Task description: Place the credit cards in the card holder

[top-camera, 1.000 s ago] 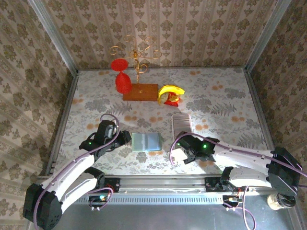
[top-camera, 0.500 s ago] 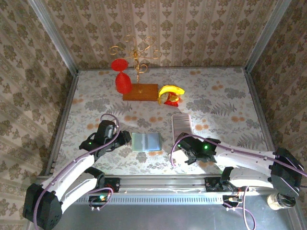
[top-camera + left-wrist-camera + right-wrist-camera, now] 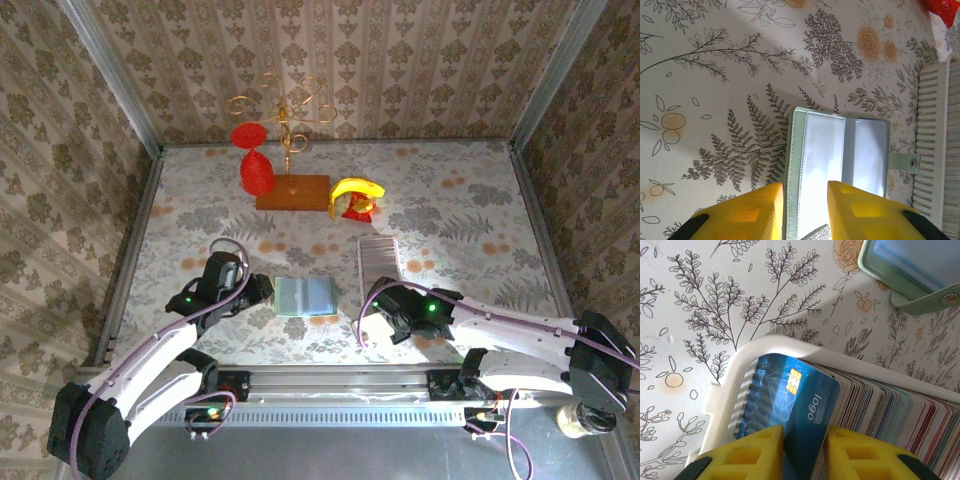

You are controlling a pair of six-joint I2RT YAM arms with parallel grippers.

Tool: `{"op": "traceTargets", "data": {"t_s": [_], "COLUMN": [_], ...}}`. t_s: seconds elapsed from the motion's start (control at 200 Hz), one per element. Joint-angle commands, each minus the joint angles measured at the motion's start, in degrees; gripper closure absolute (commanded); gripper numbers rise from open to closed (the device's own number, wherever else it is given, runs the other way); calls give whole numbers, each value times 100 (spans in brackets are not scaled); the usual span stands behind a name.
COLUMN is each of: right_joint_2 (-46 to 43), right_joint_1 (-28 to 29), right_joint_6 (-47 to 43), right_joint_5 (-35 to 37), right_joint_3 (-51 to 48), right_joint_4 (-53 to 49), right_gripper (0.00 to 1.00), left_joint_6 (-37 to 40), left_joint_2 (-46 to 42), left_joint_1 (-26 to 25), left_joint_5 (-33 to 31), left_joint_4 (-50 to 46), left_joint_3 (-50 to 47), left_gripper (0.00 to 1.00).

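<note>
Sage-green card holder (image 3: 840, 150) is lying open on the bench (image 3: 715, 75). We are seeing the left pincer (image 3: 804, 187) straddling one edge, jaws narrow. The right pincer (image 3: 804, 432), also narrow, is flanking the blue credit card (image 3: 790, 395) in the white tray (image 3: 740, 370). Neither is gripping yet.

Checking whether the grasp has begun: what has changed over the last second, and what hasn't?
The right gripper has narrowed its fingers around the blue card at the end of the white tray; the card is still in the tray. The left gripper stays over the left edge of the open green wallet, closing only slightly. Wallet and tray have not moved.
</note>
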Motion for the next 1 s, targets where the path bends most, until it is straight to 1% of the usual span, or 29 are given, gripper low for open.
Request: {"op": "traceTargets", "data": {"t_s": [0.0, 0.2, 0.61, 0.835, 0.995], "right_joint_2": [-121, -219, -373, -583, -655], "right_joint_1": [-29, -33, -33, -24, 2], "right_joint_6": [-117, -87, -12, 147, 285], "right_joint_5": [341, 360, 386, 219, -73], "right_joint_3": [116, 151, 235, 379, 547], "right_joint_4": [-149, -228, -348, -757, -1263], "right_gripper": [76, 79, 83, 86, 88], "left_joint_6": [-79, -66, -61, -103, -118], "left_joint_2": [24, 52, 107, 103, 83], "left_joint_1": [30, 26, 30, 30, 27], "left_joint_5": [82, 80, 108, 111, 91], "left_joint_4": [78, 103, 132, 160, 159], "left_joint_3": [-80, -87, -113, -148, -149], "left_gripper": [71, 72, 73, 74, 75]}}
